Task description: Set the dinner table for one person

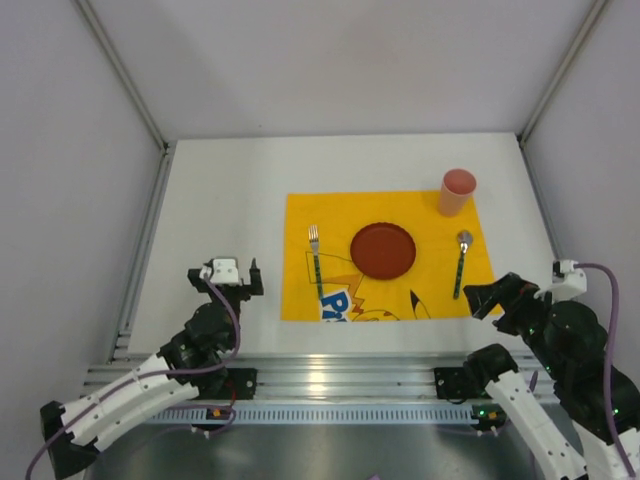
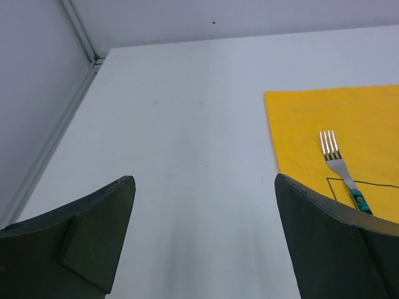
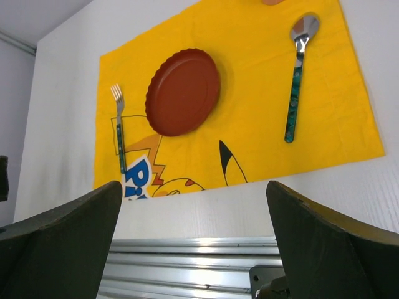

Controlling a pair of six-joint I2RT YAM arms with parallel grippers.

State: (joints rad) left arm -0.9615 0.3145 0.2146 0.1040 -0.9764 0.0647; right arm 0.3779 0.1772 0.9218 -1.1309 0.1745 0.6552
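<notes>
**A:** Where is the dinner table (image 1: 220,190)?

**B:** It is the white top that fills the floor of the booth, with walls on three sides and the arm bases along its 6 o'clock edge. A yellow placemat (image 1: 420,215) with a cartoon print lies flat on it, shifted toward the table's 3 o'clock side.

**A:** And the hands?

**B:** Both are slack, with the jaws spread wide and nothing between them. The left gripper (image 1: 226,280) hangs over bare white table at about 8 o'clock from the mat's middle, just off the mat's left edge. The right gripper (image 1: 482,300) sits at the mat's 5 o'clock corner. (From its own wrist camera, the whole setting shows between its fingers.)

**A:** What's on the mat?

**B:** A dark red plate (image 1: 383,250) sits at the centre. A pink cup (image 1: 457,192) stands upright at 1 o'clock from it, on the mat's far right corner. The spoon (image 1: 461,262) lies at the plate's 3 o'clock with its bowl toward 12. The fork (image 1: 316,262) lies at the plate's 9 o'clock with its tines toward 12. Both have dark green handles, and neither touches the plate.
</notes>
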